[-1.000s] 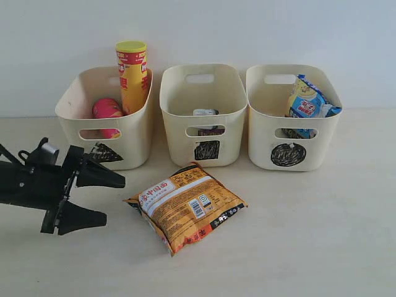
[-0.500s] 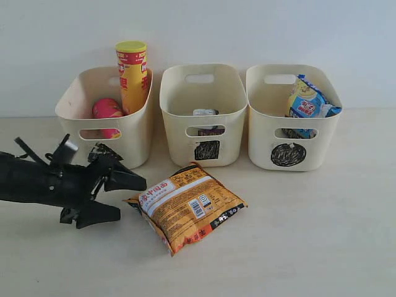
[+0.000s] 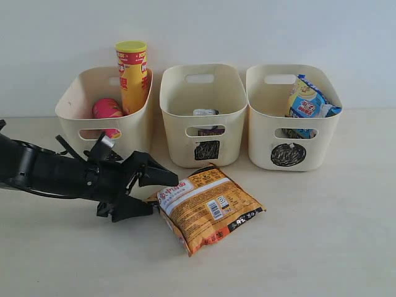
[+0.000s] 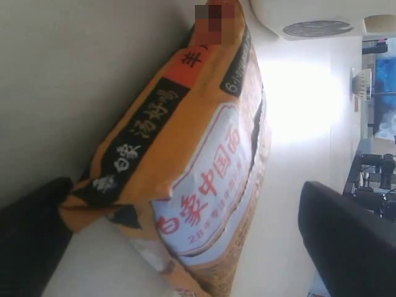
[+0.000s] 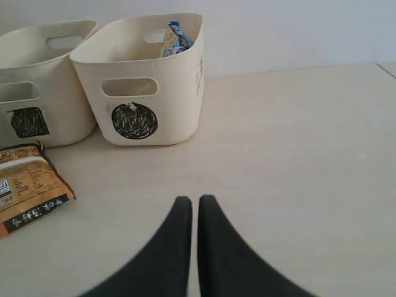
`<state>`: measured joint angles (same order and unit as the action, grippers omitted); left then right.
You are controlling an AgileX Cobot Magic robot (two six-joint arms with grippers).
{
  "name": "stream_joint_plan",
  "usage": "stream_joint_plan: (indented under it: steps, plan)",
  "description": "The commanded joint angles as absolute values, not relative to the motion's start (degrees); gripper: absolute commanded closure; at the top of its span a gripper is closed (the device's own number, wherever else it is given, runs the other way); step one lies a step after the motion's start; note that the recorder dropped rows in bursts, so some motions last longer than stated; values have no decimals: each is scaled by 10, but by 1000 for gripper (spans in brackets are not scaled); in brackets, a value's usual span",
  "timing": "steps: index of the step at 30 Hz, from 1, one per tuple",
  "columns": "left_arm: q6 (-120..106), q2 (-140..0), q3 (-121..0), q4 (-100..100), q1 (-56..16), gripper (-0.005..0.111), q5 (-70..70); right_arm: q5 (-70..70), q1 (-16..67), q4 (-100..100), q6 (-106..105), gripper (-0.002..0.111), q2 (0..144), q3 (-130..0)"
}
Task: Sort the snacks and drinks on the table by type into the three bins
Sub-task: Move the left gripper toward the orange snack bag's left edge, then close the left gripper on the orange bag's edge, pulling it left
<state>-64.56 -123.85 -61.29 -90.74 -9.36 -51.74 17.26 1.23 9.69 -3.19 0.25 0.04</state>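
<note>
Orange-brown foil bag [image 3: 210, 207] lies flat on the surface [image 3: 322, 247] with its near end between the fingers of the left tool [image 3: 164, 195], which stands wide open and grips nothing, seemingly set to pinch it; the right tool [image 5: 193, 203] is closed, empty.

Glossy foil orange-brown bag [image 3: 207, 207], matt plastic bins [image 3: 176, 145], smooth table [image 3: 322, 235]

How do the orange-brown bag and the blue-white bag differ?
The orange-brown bag lies flat on the table; the blue-white bag stands in the circle-marked bin. The left gripper's open jaws flank the orange-brown bag's end; the blue-white bag is untouched. Both are foil bags.
</note>
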Motion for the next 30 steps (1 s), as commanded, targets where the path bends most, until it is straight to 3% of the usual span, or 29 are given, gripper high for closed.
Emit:
stream_joint_plan:
  steps: [1, 30]
  plan:
    - [-645, -1257, -610, -890, -101, 16, -495, 165, 12, 96, -33, 108, 0, 0]
    - [-639, -1266, -619, -961, -103, 26, -455, 165, 12, 96, -33, 108, 0, 0]
